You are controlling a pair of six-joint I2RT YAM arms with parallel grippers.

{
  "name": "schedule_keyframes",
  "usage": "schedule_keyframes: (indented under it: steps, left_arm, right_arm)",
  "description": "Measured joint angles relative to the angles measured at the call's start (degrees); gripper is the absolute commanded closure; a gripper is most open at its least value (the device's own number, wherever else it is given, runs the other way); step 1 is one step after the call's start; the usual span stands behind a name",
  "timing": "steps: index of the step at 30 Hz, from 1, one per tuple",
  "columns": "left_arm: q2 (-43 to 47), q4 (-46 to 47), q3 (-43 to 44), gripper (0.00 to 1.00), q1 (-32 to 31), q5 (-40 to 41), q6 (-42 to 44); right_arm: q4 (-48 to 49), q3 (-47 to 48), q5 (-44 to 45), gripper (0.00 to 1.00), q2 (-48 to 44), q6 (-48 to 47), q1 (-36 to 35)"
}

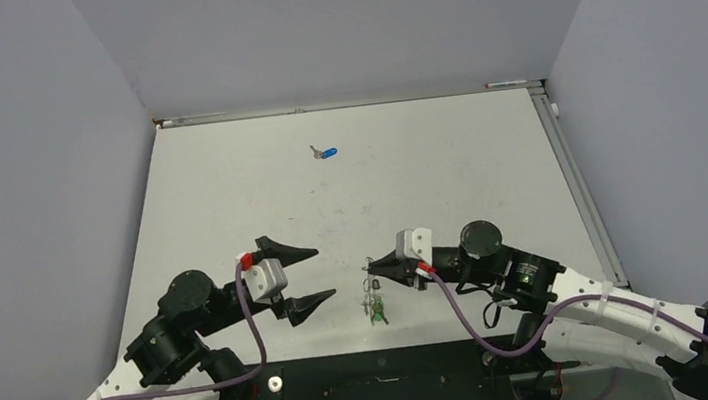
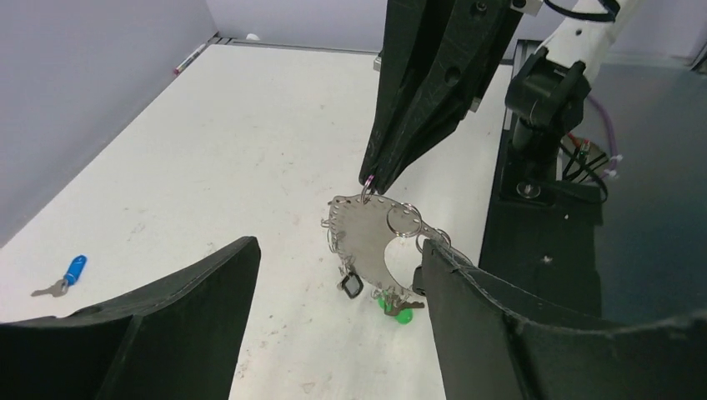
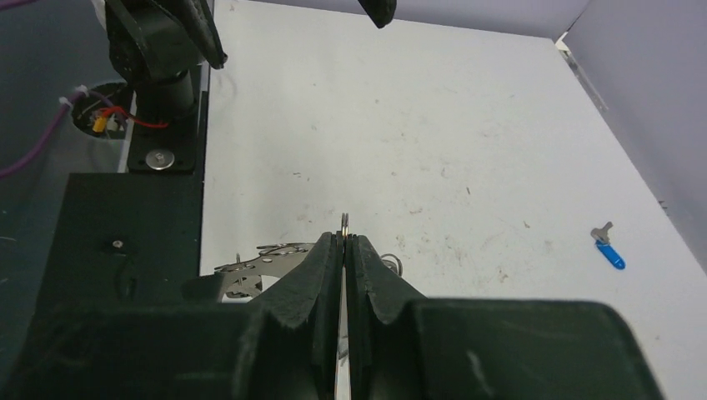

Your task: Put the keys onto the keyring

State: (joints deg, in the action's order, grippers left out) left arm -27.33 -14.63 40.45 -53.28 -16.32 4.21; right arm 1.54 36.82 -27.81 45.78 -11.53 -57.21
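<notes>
Right claw (image 3: pixel 344 243): clenched, both fingers pressed together on a small ring at the top edge of the keyring (image 2: pixel 364 232). The ring's upper arc pokes out just above the fingertips in the right wrist view.

Keyring: hangs below the right claw at the near middle of the counter (image 1: pixel 427 171), between the two arms. From the left wrist view it reads as a silvery crescent with small rings and metal bits along its edge. The exact form is hard to tell at this size.

Green key (image 2: pixel 398 310): attached at the keyring's lower end, cap downward. I cannot tell whether it touches the counter. A small black loop (image 2: pixel 351 286) dangles just beside it.

Blue key (image 1: pixel 325 152): lies flat and alone on the far half of the counter, well apart from the keyring and both claws. Blue cap at one end, bare silver blade at the other.

Left claw (image 1: pixel 324 273): released, fingers spread wide, grasping nothing. It faces the keyring from the left, near it but apart.
</notes>
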Motion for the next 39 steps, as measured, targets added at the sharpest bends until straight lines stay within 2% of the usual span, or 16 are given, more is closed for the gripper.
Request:
schedule_keyframes:
  steps: [7,14,17,21,24,27,33,39]
  left_arm:
    - [1.95,1.36,-4.57,0.35,0.0,-2.03,7.65]
    - [2.82,2.29,-6.91,0.47,0.0,-7.1,15.19]
    - [3.02,1.14,-7.69,0.51,0.0,-8.59,17.73]
    - [3.21,-1.46,-7.69,0.58,0.0,-10.78,21.33]
    - [3.28,-3.21,-7.8,0.58,0.0,-12.5,23.93]
    - [3.06,-3.5,-8.22,0.61,0.0,-13.11,25.38]
    - [0.59,-2.73,-8.35,0.71,0.0,-11.06,27.69]
    - [-0.68,-1.16,-8.5,0.72,0.0,-10.03,28.5]
  right_arm:
    - [5.09,-2.54,5.33,0.95,-0.46,-10.56,-5.31]
    - [5.68,-2.01,24.63,0.95,7.19,-26.03,-20.65]
    - [6.16,-3.02,30.73,0.95,8.87,-31.39,-25.14]
    - [7.72,-3.93,34.53,0.95,8.48,-34.95,-26.18]
    - [9.22,-4.09,36.37,0.95,7.65,-37.18,-27.04]
    - [10.27,-4.09,37.09,0.95,7.41,-38.29,-27.85]
    - [10.43,-4.09,37.44,0.95,7.41,-38.91,-28.22]
    - [10.4,-4.09,37.31,0.95,7.39,-38.86,-28.79]
